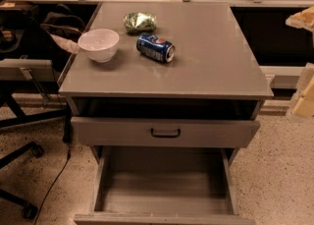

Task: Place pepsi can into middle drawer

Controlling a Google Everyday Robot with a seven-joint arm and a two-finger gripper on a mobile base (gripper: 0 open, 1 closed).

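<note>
The pepsi can [155, 47] lies on its side on the grey cabinet top [211, 67], right of a white bowl and in front of a green snack bag. The middle drawer [164, 189] is pulled far out at the bottom of the view, and its flat grey floor is bare. My gripper [301, 59] shows as pale parts at the right edge, beside and beyond the cabinet's right side, far from the can. Its jaws stand wide apart with nothing between them.
A white bowl [99, 43] and a shiny green snack bag [140, 21] sit on the cabinet top near the can. The drawer front with a dark handle [165, 132] sits slightly out above the open drawer. An office chair base [24, 160] and a cable are at the left.
</note>
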